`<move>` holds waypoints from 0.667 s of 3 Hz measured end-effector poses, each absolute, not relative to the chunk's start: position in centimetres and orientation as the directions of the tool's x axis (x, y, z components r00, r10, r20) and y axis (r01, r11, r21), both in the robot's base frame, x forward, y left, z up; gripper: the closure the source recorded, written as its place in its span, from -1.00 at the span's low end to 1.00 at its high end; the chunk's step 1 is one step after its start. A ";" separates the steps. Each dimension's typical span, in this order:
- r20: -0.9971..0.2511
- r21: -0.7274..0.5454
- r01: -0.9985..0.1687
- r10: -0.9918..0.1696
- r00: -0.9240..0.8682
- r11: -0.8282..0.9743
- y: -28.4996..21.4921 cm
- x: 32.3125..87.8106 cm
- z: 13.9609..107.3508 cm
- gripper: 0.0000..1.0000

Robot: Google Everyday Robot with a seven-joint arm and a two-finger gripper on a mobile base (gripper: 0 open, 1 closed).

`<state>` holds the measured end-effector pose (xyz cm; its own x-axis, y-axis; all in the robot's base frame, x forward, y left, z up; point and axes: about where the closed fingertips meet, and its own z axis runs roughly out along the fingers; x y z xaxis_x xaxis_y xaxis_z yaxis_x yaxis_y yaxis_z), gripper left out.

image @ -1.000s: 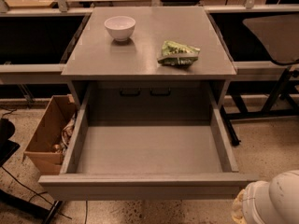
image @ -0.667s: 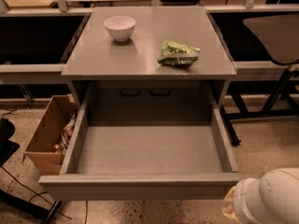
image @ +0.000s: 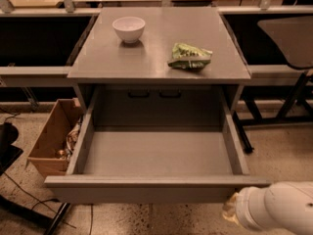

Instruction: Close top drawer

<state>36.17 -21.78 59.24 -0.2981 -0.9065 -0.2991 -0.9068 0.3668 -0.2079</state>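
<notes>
The top drawer (image: 156,153) of the grey cabinet is pulled far out toward me, and its deep inside is bare. Its flat handle-less front panel (image: 146,192) runs across the bottom of the camera view. My white arm (image: 274,209) comes in from the bottom right corner. Its beige-collared end lies just below the right end of the front panel. My gripper is in view at the end of this arm segment.
On the cabinet top (image: 156,58) stand a white bowl (image: 129,28) at the back left and a green snack bag (image: 190,56) at the right. A cardboard box (image: 51,143) with clutter sits on the floor left of the drawer. Black chair legs (image: 288,106) stand at the right.
My arm has moved left along the bottom edge, from the bottom right corner toward the right end of the drawer's front panel. The drawer has moved in a little.
</notes>
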 end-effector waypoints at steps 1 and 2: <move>-0.359 -0.256 -0.889 -0.891 -0.278 0.380 -21.6 39.5 58.5 1.00; -0.359 -0.256 -0.889 -0.891 -0.278 0.380 -21.6 39.3 58.5 1.00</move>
<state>39.35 -21.61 58.48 -0.2778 -0.8911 -0.3590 -0.8889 0.3801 -0.2557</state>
